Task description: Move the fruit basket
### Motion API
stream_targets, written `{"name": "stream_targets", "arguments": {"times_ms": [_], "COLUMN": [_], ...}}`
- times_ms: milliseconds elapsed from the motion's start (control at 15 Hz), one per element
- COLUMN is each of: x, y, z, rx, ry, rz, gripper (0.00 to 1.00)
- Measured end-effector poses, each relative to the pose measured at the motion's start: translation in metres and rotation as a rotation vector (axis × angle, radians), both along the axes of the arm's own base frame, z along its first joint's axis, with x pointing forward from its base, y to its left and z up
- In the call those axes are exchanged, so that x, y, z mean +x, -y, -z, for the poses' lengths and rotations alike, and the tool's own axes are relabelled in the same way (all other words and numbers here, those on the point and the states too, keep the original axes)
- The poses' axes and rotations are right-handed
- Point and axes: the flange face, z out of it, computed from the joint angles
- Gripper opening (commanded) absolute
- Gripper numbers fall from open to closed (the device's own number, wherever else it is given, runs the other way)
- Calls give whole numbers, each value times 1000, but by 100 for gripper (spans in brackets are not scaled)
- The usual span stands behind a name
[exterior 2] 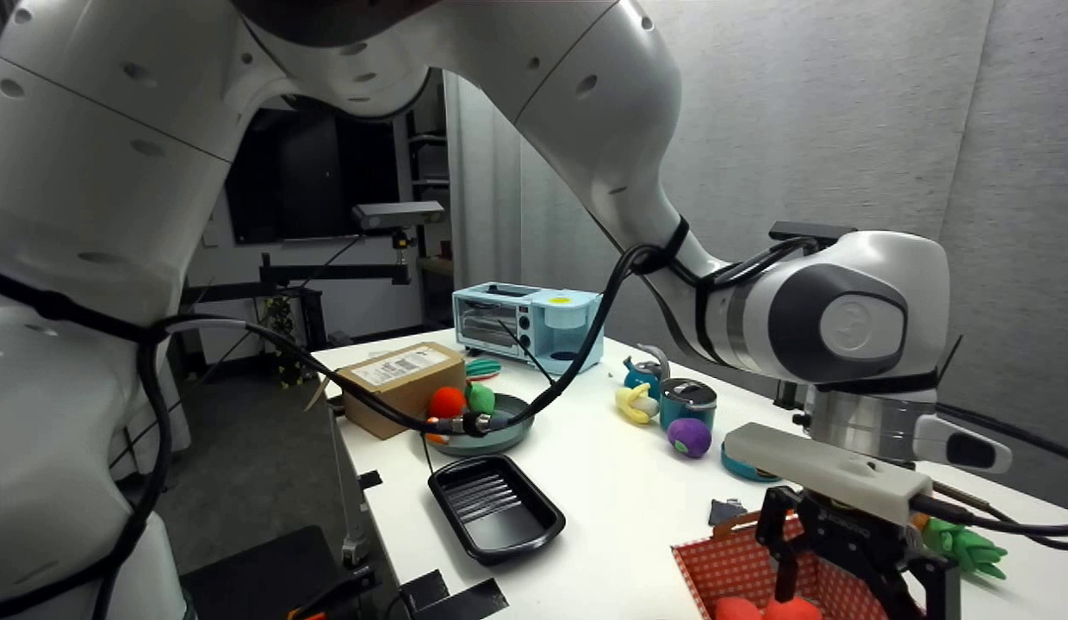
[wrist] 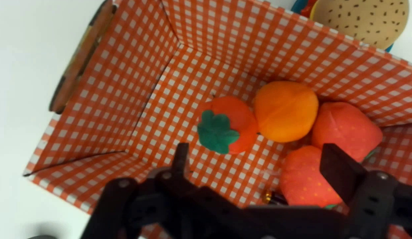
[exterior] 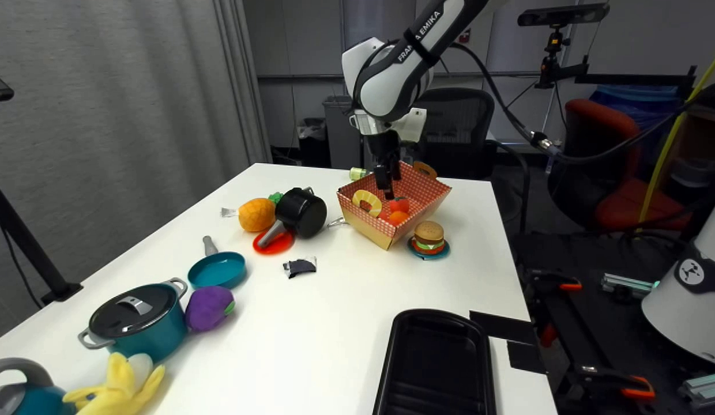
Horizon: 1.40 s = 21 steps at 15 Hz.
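Holding my empty hand apart over the basket, near an edge of the desk, I presumably leave room to pinch one side.

In an exterior view, the arm reads "FRANKA EMIKA", a black strap crossing the first word. A round emblem marks the base. The white label on the box carries print too small to read; a red sign on the wall is illegible.
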Motion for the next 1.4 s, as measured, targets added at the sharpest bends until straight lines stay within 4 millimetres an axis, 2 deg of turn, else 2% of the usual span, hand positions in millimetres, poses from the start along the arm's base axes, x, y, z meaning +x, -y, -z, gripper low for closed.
{"name": "stream_targets", "arguments": {"times_ms": [333, 533, 1400], "x": [4, 4, -4], "y": [39, 52, 53], "z": [-5, -2, 44], "rx": [-15, -21, -16], "ry": [21, 22, -46], "rz": [-3, 8, 35], "gripper": [100, 100, 100]}}
